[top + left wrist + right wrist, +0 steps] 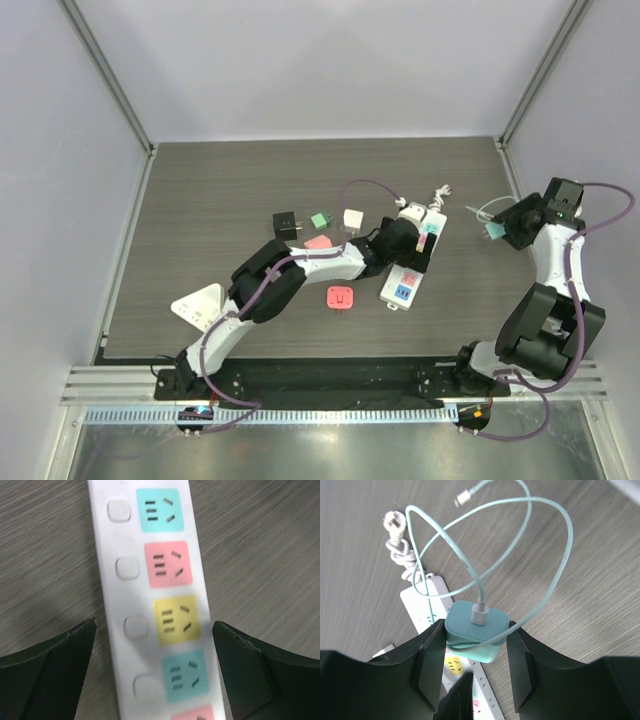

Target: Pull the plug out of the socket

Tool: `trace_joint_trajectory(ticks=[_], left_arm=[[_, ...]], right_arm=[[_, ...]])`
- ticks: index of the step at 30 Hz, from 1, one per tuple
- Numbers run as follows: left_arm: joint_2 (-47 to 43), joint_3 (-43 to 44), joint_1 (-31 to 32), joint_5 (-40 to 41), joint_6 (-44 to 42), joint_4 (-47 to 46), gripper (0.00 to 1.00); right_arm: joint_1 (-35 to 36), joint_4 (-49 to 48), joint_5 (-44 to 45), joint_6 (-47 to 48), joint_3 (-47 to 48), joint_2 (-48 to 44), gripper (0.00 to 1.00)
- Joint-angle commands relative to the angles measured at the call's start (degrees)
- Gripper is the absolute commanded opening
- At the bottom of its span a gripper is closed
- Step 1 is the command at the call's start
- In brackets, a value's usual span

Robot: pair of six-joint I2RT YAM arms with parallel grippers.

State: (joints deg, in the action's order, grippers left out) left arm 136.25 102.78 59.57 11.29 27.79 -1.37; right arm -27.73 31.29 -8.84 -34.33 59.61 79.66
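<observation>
A white power strip [400, 285] with coloured sockets lies on the table. In the left wrist view the strip [107, 555] runs between my left gripper's fingers. My left gripper [426, 245] [154, 630] is open and straddles the strip at the yellow socket [176, 620], holding nothing. My right gripper [503, 228] [476, 635] is shut on a teal plug [491, 231] [475, 627] and holds it in the air, off to the right of the strip. The plug's teal cable [520, 550] loops loosely above it. The strip [427, 597] shows below the plug.
Loose plugs lie left of the strip: black [286, 224], green [320, 220], white [353, 217], pink [318, 242] and red [340, 297]. A white wedge [198, 303] sits at the near left. The strip's white cord [440, 192] is bundled at its far end.
</observation>
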Motion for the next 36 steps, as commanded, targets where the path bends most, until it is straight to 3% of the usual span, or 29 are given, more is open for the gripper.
trace_joint_trajectory(ticks=[1,9,13,22,27,36], left_arm=[[-11.9,-8.4,-1.3,-1.8,-1.2,-11.9,1.0],[-33.4,-25.4,-4.7,4.3,-5.6,-18.2,1.0],[-38.8,-33.9,-9.0,6.4,-4.0,-22.1,1.0],[-42.5,-46.3,-16.0,15.1,-7.8,-30.4,1.0],[-44.5,-52.2,-17.1,23.9,-11.4,-37.5,1.0],[-46.8,-56.5,-21.0,26.2,-8.6,-39.7,1.0]], right_arm=[[0.7,-1.9,-0.7,4.2,4.1,-3.8,0.01],[12.0,-1.6,3.5,4.0,12.4,-3.5,0.01],[19.6,-1.8,6.7,3.6,18.2,-2.0,0.01],[38.2,-1.8,15.3,3.1,37.9,10.4,0.01],[42.8,-2.5,15.3,3.1,46.2,21.0,0.01],[47.6,-2.6,11.4,2.6,57.6,42.7,0.01]])
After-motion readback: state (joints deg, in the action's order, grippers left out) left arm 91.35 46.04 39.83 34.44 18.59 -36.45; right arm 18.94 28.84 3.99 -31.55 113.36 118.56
